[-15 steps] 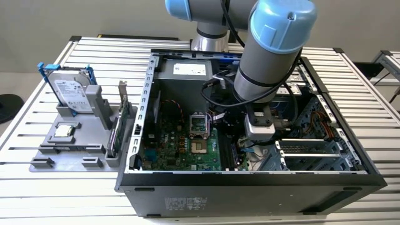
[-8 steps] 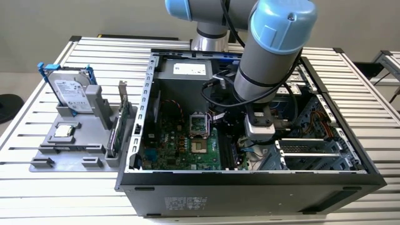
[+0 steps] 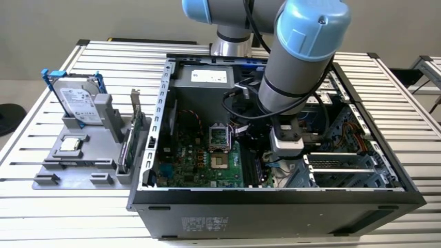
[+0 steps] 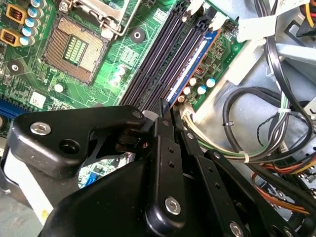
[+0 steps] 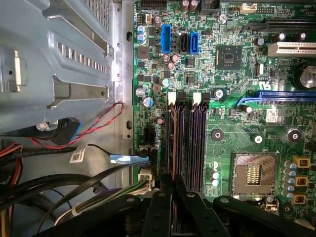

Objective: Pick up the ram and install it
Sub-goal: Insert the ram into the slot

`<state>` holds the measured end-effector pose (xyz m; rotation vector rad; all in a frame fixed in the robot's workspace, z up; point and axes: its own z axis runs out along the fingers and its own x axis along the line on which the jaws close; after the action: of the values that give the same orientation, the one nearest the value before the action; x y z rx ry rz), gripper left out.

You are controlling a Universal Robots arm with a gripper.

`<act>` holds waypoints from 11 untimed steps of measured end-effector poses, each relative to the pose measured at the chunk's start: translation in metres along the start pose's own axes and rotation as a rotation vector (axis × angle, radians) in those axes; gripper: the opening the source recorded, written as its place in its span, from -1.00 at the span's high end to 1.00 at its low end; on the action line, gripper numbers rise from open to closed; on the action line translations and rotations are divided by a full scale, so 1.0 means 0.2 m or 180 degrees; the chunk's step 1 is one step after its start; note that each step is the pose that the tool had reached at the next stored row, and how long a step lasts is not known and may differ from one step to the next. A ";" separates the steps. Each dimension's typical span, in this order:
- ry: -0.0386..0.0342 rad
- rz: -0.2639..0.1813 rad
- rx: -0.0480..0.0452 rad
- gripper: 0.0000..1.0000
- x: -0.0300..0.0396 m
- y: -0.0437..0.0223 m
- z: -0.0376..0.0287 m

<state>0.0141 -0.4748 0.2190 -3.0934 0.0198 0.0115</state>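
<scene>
**At the memory slots: ram held in the pincer**

Inside the open computer case (image 3: 276, 206), we find the ram (image 4: 190, 66) standing on edge along the outermost memory slot, nearest the cable bundle (image 4: 256, 148). The second wrist view shows its blue face running from the white latch (image 4: 217, 22) down to the fingertips. In the first wrist view the same board (image 5: 174, 143) appears only as a thin brownish line, seen edge-on. We cannot tell whether it is fully seated.

The gripper (image 4: 165, 106) is clenched on the ram's near end, its two black fingers (image 5: 160, 207) drawn close together with the board between them. In the exterior view the gripper (image 3: 284, 155) reaches down into the case just beside the motherboard (image 3: 200, 165).

In the first wrist view we count four memory slots (image 5: 197, 143) in two pairs, two white latches and one empty processor socket (image 5: 253, 173).

The exterior view adds a grey holder (image 3: 69, 165) on the table, at the exterior view's left of the case. It carries one hard drive (image 3: 76, 101) with blue rails, one upright green card (image 3: 134, 134) and one processor chip (image 3: 72, 144).
</scene>
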 end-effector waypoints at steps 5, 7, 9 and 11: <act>0.0000 0.0000 0.0004 1.00 0.000 0.005 0.003; -0.0001 0.0000 0.0010 1.00 0.000 0.006 0.003; 0.0000 -0.0001 0.0043 1.00 0.000 0.005 0.005; -0.0002 -0.0001 0.0073 1.00 0.000 0.007 0.002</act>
<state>0.0141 -0.4762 0.2185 -3.0704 0.0195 0.0121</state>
